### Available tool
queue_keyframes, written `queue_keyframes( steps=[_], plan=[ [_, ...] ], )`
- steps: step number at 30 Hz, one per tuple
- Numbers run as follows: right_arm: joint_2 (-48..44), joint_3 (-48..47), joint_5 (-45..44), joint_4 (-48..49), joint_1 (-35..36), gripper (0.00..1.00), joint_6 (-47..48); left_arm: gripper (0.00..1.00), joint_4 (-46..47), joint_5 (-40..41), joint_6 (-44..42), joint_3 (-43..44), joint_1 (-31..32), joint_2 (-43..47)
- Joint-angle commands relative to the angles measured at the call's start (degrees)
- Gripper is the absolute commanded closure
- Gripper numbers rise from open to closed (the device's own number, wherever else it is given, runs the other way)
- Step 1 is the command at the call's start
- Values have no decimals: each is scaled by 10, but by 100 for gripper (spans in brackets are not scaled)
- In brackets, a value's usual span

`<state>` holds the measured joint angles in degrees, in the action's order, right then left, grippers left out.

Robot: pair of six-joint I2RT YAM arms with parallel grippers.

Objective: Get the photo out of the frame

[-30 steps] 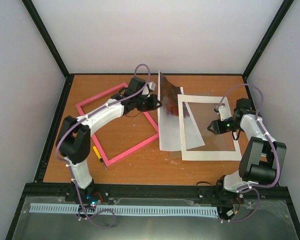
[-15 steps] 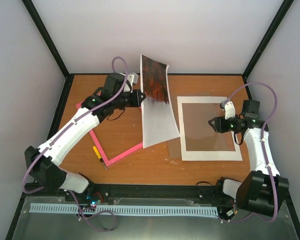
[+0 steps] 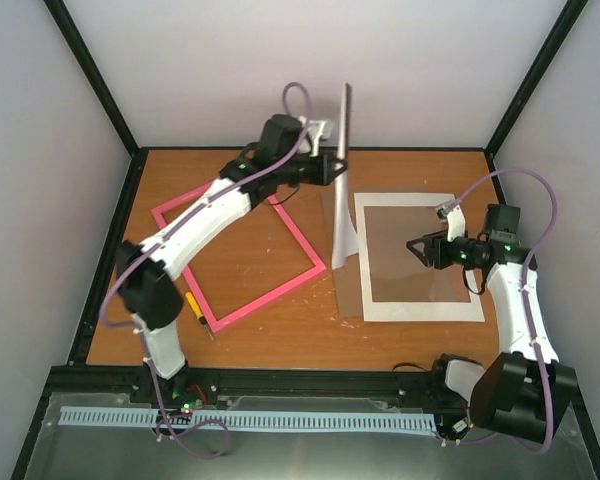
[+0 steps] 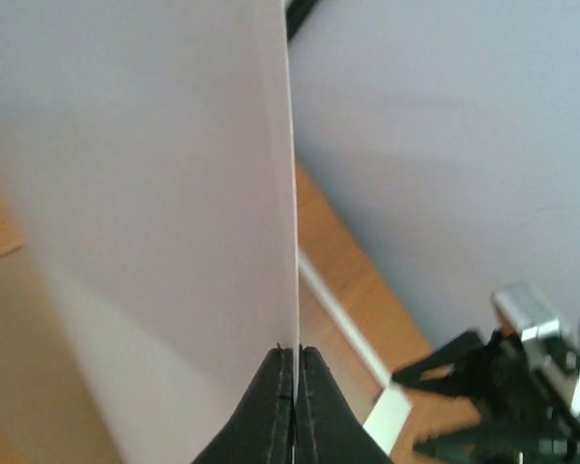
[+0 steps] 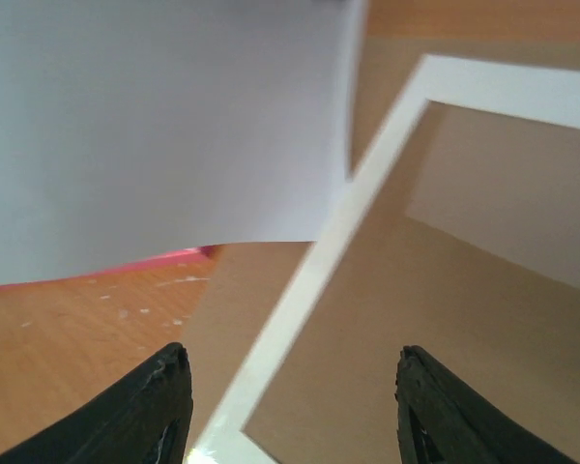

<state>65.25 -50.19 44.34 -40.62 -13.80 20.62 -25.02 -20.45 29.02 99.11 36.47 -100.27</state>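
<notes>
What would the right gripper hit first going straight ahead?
Likely the lower part of the photo hanging from the left gripper; if the right gripper tilts down, the white mat border instead.

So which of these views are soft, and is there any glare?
Top external: sharp and evenly lit, no obvious glare. Left wrist: the photo sits too close to the lens and reads as a blurred pale blank, and the right gripper beyond is soft too. Right wrist: the white mat has slightly smeared edges.

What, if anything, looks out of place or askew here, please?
The photo hangs upright, pinched at one edge by the left claw, its lower end curling toward the table. The frame lies empty and skewed to the table's edges. Nothing looks torn.
</notes>
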Motion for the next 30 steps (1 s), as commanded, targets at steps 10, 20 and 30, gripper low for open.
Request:
queue_keyframes(
  steps=[10, 20, 30],
  plan=[
    [-105, -2, 224, -70, 0, 42, 111, 99, 163, -150, 51, 137, 35, -54],
    [-90, 7, 225, -60, 1, 42, 110, 99, 446, -98, 192, -316, 4, 50],
    [-80, 13, 209, -56, 1, 42, 112, 99, 560, -95, 281, -434, 2, -69]
  ],
)
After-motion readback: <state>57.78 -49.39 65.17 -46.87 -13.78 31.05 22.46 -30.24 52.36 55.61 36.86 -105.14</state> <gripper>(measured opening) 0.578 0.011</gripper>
